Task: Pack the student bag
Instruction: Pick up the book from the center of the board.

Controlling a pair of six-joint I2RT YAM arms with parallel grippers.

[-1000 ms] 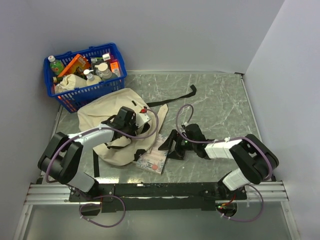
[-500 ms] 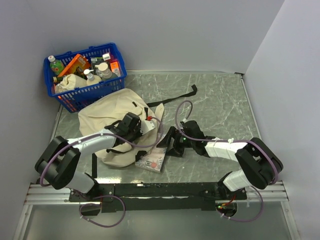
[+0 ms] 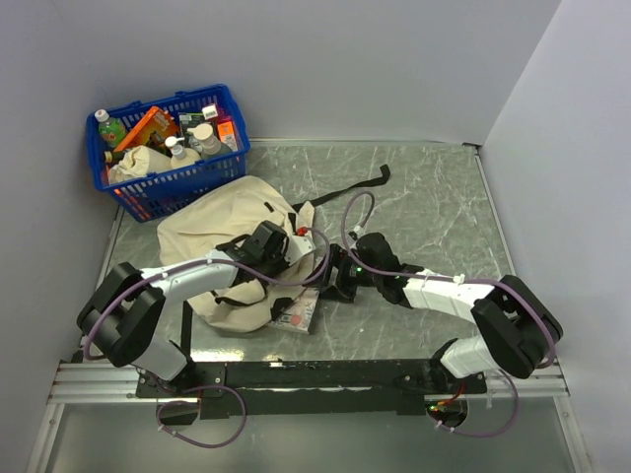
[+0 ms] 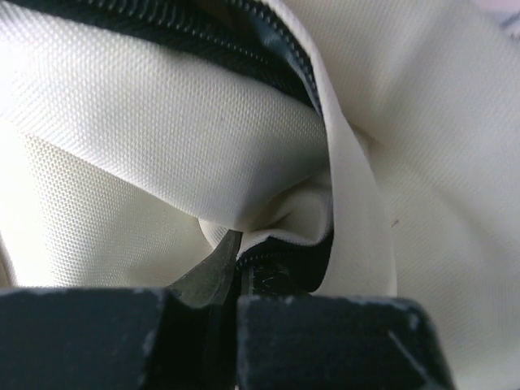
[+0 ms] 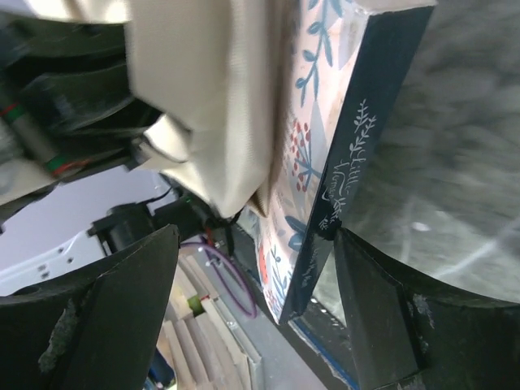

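The cream student bag lies slumped at the left of the table. My left gripper is shut on the bag's zipper edge and holds that flap up at the bag's right side. A book with a floral cover and a dark spine lies flat at the bag's opening, partly under the fabric. My right gripper is open around the book's near end. One finger rests against the spine. The other finger stands apart from the book.
A blue plastic basket full of bottles and packets stands at the back left, touching the bag. A black strap trails from the bag across the marble table. Grey walls close in on three sides.
My right gripper has risen a little, and the book is now farther under the bag's edge. My left gripper has carried the flap to the right over the book.
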